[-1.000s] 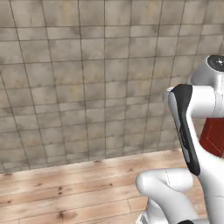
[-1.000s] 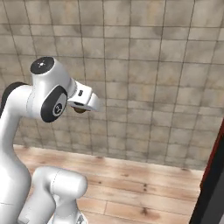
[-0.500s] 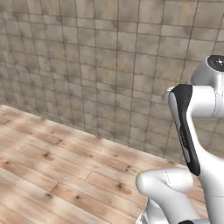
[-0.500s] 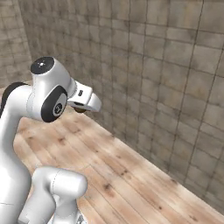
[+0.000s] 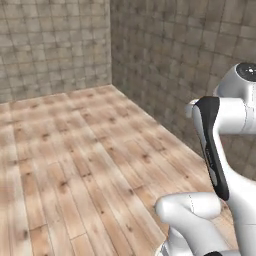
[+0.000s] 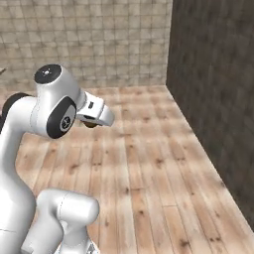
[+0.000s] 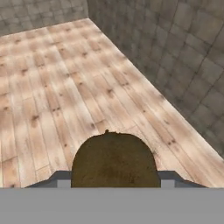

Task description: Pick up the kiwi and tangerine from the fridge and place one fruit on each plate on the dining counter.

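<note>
The kiwi (image 7: 114, 159) is showing a matt, rough brown skin with a fuzzy look, the floor (image 5: 75, 165) is showing pale wood planks with knots and a dull sheen, the walls (image 6: 99, 39) are showing matt grey-beige stone tiles, and the arm (image 6: 30, 149) is looking like smooth, glossy white plastic.

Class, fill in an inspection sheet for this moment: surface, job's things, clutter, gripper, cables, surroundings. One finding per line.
Surface: wooden plank floor; no counter in view.
Job's things: kiwi, brown, close before the hand camera, between the fingers.
Clutter: nothing seen.
Gripper: gripper held up at the arm's end, shut on the kiwi.
Cables: nothing seen.
Surroundings: tiled stone walls meeting in a corner.
</note>
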